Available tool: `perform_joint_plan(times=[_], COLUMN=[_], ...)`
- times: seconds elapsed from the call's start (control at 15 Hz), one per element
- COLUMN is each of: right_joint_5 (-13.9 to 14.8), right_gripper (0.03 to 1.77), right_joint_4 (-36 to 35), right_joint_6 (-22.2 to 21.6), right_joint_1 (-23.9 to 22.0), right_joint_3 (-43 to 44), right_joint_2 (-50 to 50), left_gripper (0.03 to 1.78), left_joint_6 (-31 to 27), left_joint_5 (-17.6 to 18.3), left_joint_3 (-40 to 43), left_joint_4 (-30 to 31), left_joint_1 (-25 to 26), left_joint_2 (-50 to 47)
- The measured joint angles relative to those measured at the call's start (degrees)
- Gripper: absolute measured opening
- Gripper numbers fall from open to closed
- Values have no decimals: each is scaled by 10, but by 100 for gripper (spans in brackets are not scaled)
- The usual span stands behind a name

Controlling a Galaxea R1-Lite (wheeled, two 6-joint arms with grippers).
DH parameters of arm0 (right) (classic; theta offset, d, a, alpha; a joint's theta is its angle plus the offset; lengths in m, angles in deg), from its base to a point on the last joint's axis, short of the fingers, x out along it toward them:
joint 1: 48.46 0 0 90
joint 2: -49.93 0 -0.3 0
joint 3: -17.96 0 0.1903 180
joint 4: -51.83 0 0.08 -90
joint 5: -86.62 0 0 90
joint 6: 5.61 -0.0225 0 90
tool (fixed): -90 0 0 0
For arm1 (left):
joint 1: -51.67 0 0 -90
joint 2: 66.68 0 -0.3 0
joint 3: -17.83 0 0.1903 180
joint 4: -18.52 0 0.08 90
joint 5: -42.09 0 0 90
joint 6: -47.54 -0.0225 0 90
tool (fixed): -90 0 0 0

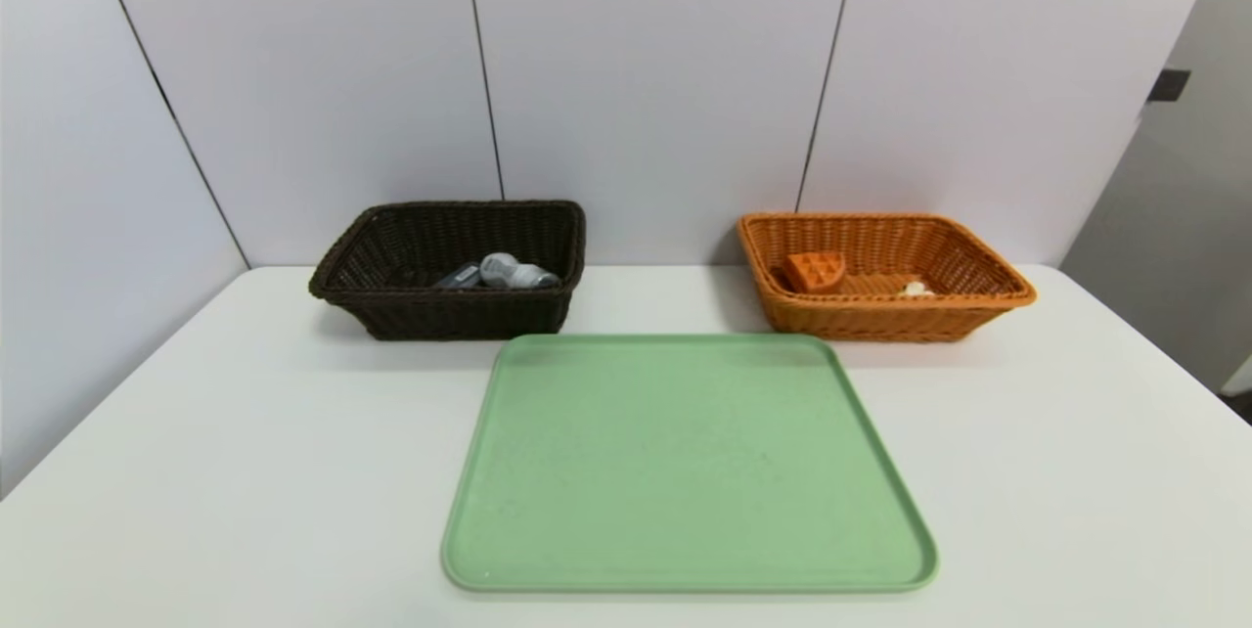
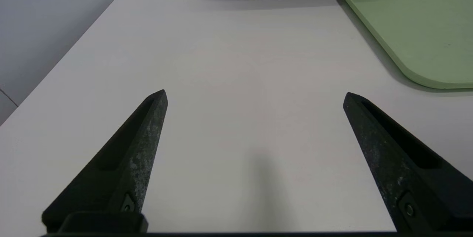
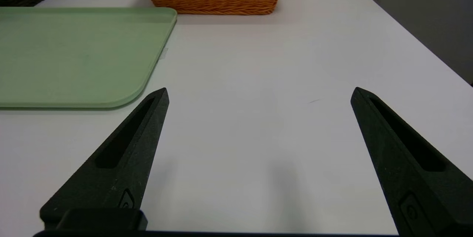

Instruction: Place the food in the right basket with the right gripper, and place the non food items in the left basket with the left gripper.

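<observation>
Waffle (image 1: 818, 272), in the orange basket (image 1: 895, 327), looks light and firm, best pinched by its edges; both left gripper (image 2: 255, 95) and right gripper (image 3: 260, 91) hold jaws wide apart over the table (image 3: 258, 126).

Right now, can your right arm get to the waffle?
Probably yes: the right gripper is open and empty, and the waffle sits in the open-topped orange basket, though its wall means reaching from above.

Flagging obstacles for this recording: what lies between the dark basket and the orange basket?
Between the dark basket and the orange basket, the head view shows only bare white tabletop and wall behind.
</observation>
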Motion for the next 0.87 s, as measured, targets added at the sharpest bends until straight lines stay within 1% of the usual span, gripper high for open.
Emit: perform_joint_plan(times=[0.2, 0.47, 0.87], right_joint_5=[0, 0, 1], right_gripper=[170, 170, 170], right_joint_4=[-8, -9, -10], right_joint_6=[1, -14, -17], right_joint_1=[-1, 0, 0], right_joint_3=[-3, -3, -3], right_joint_2=[0, 0, 0], left_gripper=[169, 169, 169], left_joint_6=[16, 41, 41], left_joint_5=[-7, -10, -11], left_joint_3=[0, 0, 0], left_joint_4=[-1, 1, 1], left_joint_1=[0, 0, 0], left_joint_2=[0, 0, 0])
